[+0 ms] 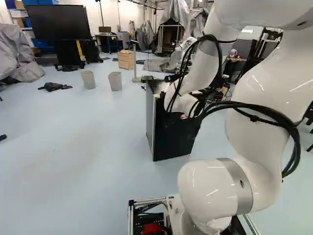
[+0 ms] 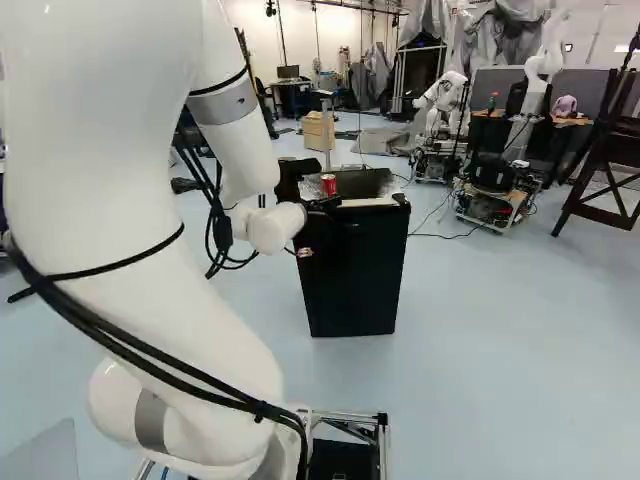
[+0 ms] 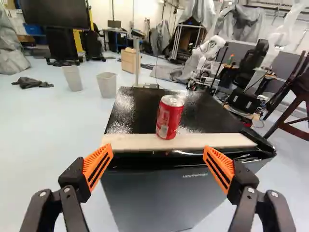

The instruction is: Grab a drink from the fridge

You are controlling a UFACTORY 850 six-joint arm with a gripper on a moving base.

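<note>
Gripper: fingers spread wide with nothing between them, set before the front edge of the fridge top, orange pads facing each other; likely held so to straddle something upright.
Soda can: red, upright, by the front edge of the fridge top, between its front corners and ahead of the fingers; the near spot probably suits a short reach.
Pale strip: runs along the front edge; whether the can's base touches it, I cannot tell.
Mini fridge: front face towards the arm, door apparently shut; the can outside may be the drink meant, or the door may need opening.
Front edge: a glossy black lip sits close to finger height, so a low advance could knock it.
Room: the finger gap looks wider than the can; upward seems the easier way out.
Beyond: waste bins on the floor, past the fridge's far corner.
</note>
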